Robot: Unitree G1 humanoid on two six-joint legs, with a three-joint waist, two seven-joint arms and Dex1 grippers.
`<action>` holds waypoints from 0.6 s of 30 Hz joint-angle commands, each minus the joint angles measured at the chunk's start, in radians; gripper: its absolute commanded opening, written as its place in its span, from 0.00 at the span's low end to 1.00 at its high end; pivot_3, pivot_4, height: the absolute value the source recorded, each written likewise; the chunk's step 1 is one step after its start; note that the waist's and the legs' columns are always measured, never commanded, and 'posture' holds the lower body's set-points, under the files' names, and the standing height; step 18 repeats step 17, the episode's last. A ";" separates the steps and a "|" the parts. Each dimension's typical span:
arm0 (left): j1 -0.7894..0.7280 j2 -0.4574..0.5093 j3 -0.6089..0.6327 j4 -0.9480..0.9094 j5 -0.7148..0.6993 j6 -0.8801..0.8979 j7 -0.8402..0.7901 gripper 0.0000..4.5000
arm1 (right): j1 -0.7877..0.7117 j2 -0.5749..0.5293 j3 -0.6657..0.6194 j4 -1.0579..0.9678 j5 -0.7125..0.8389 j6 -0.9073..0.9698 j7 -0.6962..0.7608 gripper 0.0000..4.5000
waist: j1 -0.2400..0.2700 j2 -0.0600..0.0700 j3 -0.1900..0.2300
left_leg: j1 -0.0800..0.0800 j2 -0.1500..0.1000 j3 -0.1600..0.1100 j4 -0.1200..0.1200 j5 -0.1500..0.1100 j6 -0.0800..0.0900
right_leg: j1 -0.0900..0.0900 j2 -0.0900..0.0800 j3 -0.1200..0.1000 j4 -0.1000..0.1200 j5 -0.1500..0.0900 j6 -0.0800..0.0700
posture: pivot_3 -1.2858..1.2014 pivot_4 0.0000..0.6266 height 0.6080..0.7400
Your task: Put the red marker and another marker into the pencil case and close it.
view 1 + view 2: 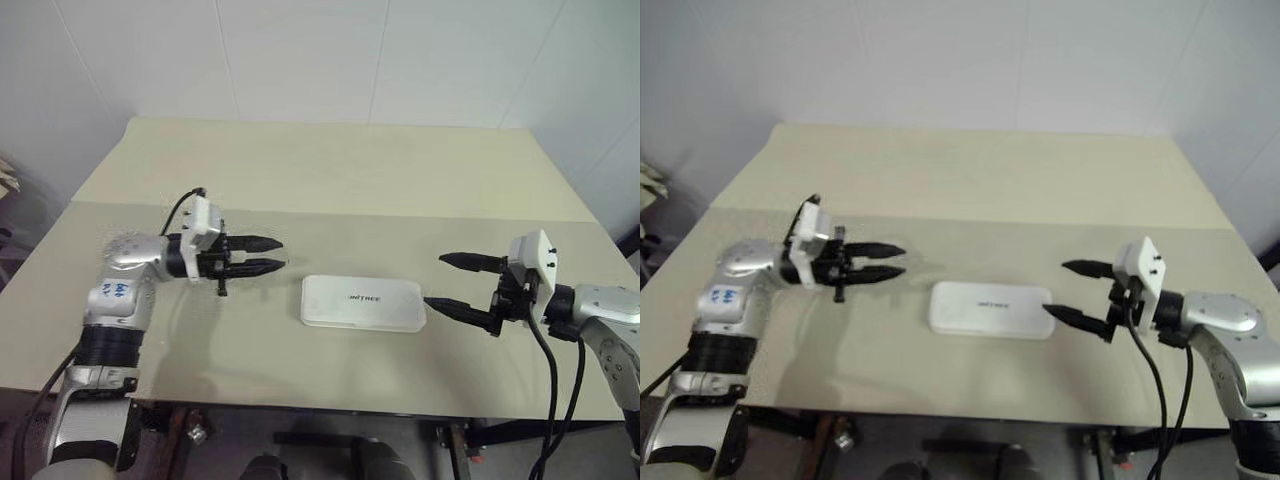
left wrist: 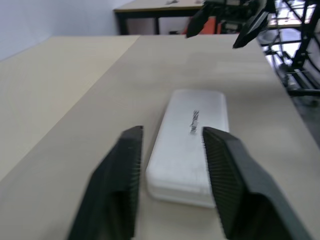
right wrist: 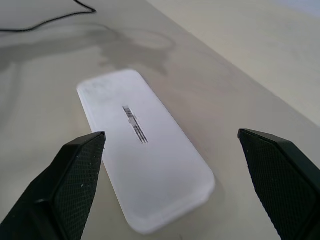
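1 pencil case [image 1: 363, 302], white with its lid shut, lies flat a little below the middle of the frame on the beige surface [image 1: 330, 180]; its lid carries 1 short line of small dark lettering, too small to read. 2 grippers flank it, neither touching it: the left gripper [image 1: 262, 255] at centre-left, level and pointing toward the case, jaws parted by a narrow gap and empty. The right gripper [image 1: 455, 283] at centre-right has jaws spread wide, also empty.

The white pencil case [image 1: 363, 302] lies flat on the table, lid closed
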 commanded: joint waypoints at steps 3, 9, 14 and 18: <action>0.035 0.013 0.014 -0.089 -0.028 0.017 0.011 0.88 | 0.000 -0.031 -0.062 0.035 -0.021 -0.053 0.017 1.00 | 0.001 0.000 0.000 | 0.000 0.000 0.000 0.000 0.000 0.000 | 0.000 0.000 0.000 0.000 0.000 0.000 | 0.52 0.24 1.00; 0.023 -0.013 -0.009 -0.096 -0.014 0.015 0.032 0.99 | -0.001 -0.042 -0.058 0.078 -0.044 -0.086 0.029 1.00 | -0.001 0.000 0.000 | 0.000 0.000 0.000 0.000 0.000 0.000 | 0.000 0.000 0.000 0.000 0.000 0.000 | 0.52 0.24 1.00; 0.042 -0.014 -0.031 -0.090 0.001 -0.013 0.034 0.99 | 0.036 -0.027 -0.054 0.019 -0.039 -0.077 0.008 1.00 | -0.002 0.000 0.000 | 0.000 0.000 0.000 0.000 0.000 0.000 | 0.000 0.000 0.000 0.000 0.000 0.000 | 0.52 0.24 1.00; 0.034 -0.006 -0.030 -0.090 -0.006 -0.005 0.036 0.99 | 0.020 -0.012 -0.048 0.023 -0.039 -0.077 -0.015 1.00 | -0.002 0.000 0.000 | 0.000 0.000 0.000 0.000 0.000 0.000 | 0.000 0.000 0.000 0.000 0.000 0.000 | 0.52 0.24 1.00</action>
